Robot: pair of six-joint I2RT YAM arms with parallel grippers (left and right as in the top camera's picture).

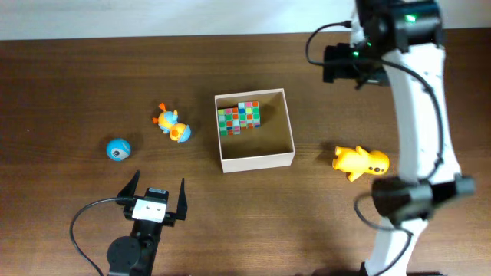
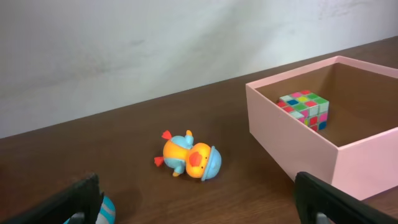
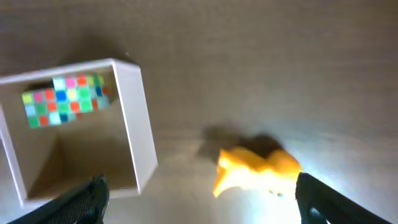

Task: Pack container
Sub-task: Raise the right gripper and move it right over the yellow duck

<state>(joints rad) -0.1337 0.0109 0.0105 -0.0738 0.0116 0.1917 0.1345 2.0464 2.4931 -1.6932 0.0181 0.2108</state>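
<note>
The container (image 1: 258, 160) is a square cream-walled box with a tan inside, at the table's middle. A multicoloured cube (image 1: 238, 116) lies in its far left corner. An orange and blue duck toy (image 1: 173, 127) and a blue ball (image 1: 118, 149) lie left of it, and a yellow animal toy (image 1: 360, 162) lies right of it. My left gripper (image 1: 157, 193) is open and empty near the front edge. My right gripper (image 3: 202, 202) is open and empty, high above the container (image 3: 140, 118) and the yellow animal toy (image 3: 258, 169).
In the left wrist view the orange and blue duck toy (image 2: 188, 155) lies ahead between the fingers (image 2: 199, 205). The container (image 2: 292, 143) stands at the right with the cube (image 2: 305, 109) inside. The ball (image 2: 102, 208) is beside the left finger.
</note>
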